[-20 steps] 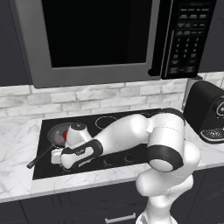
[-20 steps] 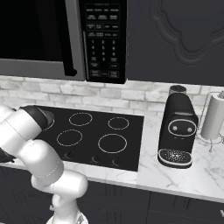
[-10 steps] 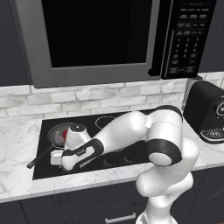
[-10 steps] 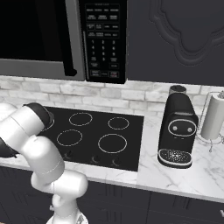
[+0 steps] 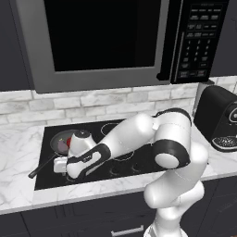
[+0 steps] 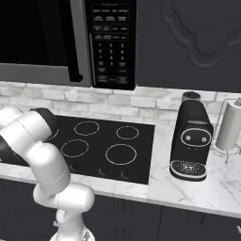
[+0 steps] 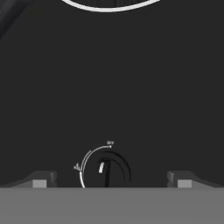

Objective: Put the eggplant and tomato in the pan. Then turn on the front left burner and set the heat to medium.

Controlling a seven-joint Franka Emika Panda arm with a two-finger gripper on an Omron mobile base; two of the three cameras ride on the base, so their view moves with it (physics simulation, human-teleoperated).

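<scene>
The pan (image 5: pixel 59 139) sits at the left of the black cooktop (image 5: pixel 143 159), its thin handle (image 5: pixel 41 167) pointing to the front left. In its bowl lie the red tomato (image 5: pixel 69 140) and the dark purple eggplant (image 5: pixel 62 146). My gripper (image 5: pixel 65 171) hangs low over the cooktop's front left edge, just in front of the pan, open and holding nothing. In the hand view a round knob (image 7: pixel 106 168) with a white dial arc lies between the spread fingertips (image 7: pixel 40 180) of my gripper (image 7: pixel 111 181). The front left burner (image 7: pixel 107 6) shows as a white arc at the top.
More white rings (image 6: pixel 121 154) and a row of knobs (image 6: pixel 101 172) mark the cooktop. A black coffee machine (image 6: pixel 190 141) and a paper towel roll (image 6: pixel 230 124) stand on the marble counter to the right. A microwave (image 5: pixel 106 41) hangs overhead.
The arm's elbow has shifted slightly to the left. The hand stays low at the cooktop's front left edge, jaws as wide as before.
</scene>
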